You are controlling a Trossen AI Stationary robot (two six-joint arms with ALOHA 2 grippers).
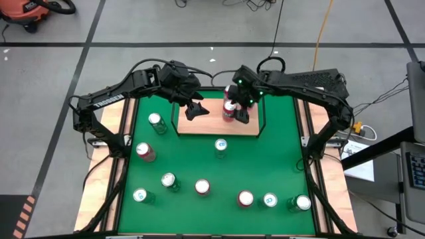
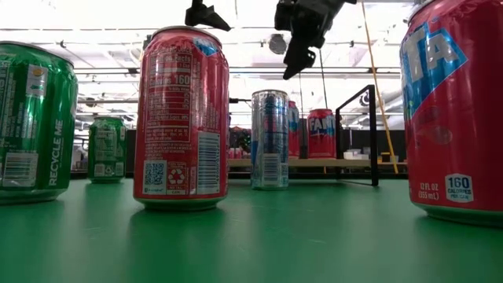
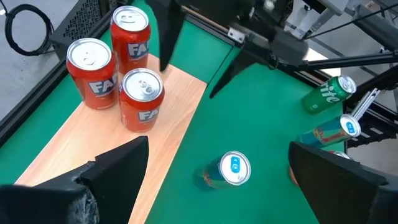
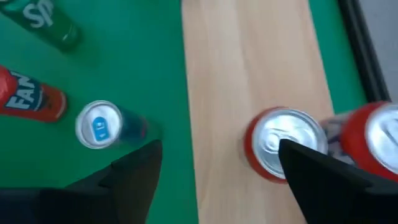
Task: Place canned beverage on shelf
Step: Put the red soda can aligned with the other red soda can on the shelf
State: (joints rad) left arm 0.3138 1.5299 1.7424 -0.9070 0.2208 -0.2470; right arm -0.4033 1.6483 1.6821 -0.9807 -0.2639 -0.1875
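shelf (image 1: 209,126), light wood, three red cans (image 3: 141,99)

Overhead looks straight down, low sits level—both wrists (close) share the shelf (image 1: 218,126).

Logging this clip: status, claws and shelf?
Both claws open, empty: left claw, right claw above shelf. Three red cans on shelf. Slim blue-top can stands just off its front edge.

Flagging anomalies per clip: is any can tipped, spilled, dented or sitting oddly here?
Nothing stands out. Three red cans stand upright together on the shelf, and the cans on the green table are upright too; no spill or dent is visible.
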